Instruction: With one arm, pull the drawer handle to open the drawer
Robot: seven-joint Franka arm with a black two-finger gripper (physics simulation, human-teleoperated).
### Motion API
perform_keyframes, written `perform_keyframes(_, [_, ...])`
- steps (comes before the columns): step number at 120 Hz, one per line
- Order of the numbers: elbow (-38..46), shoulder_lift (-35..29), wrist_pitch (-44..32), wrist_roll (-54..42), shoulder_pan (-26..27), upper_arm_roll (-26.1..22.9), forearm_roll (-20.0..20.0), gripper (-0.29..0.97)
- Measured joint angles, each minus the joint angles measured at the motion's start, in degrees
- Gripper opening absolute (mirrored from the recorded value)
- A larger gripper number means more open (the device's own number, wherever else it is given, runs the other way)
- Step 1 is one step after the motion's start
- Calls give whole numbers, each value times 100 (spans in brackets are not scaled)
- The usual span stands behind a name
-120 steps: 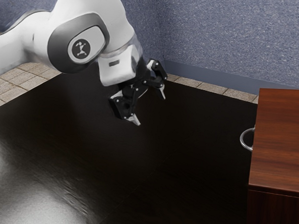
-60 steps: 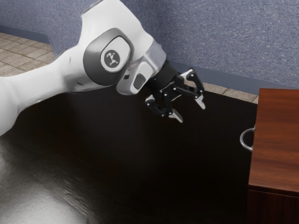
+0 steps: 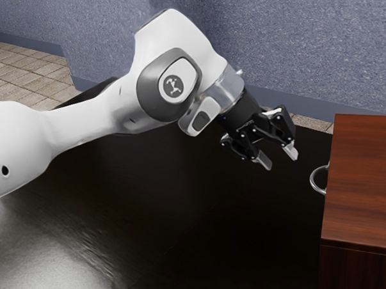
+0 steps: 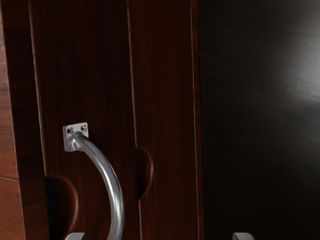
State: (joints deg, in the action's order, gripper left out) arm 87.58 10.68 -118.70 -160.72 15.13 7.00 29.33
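A dark reddish wooden cabinet [image 3: 363, 184] stands at the exterior view's right edge, with a curved silver drawer handle [image 3: 318, 178] sticking out of its front. My black gripper [image 3: 281, 157] hangs open above the dark table, a short way to the left of the handle and pointing toward it, with nothing between its fingers. The wrist view looks straight at the drawer front [image 4: 90, 75]. There the metal handle [image 4: 102, 175] arcs from its screwed mounting plate down toward my fingertips [image 4: 75, 236] at the lower edge.
The glossy black tabletop [image 3: 176, 233] spreads under the arm. A blue-grey wall [image 3: 300, 40] runs behind it, with tan floor tiles [image 3: 29, 73] at the exterior view's left. The white arm [image 3: 117, 122] stretches in from the left.
My arm has swung and stretched toward the exterior view's right, carrying the open gripper from mid-table to just short of the drawer handle. The cabinet and handle have not moved.
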Motion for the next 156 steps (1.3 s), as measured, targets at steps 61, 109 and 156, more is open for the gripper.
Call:
perform_keyframes(61, [-24,354,-11,-501,4,-41,662,29])
perform_keyframes(109, [-150,570,-17,-529,5,-163,972,17])
perform_keyframes(156, [-25,487,-69,-530,-66,-160,762,-6])
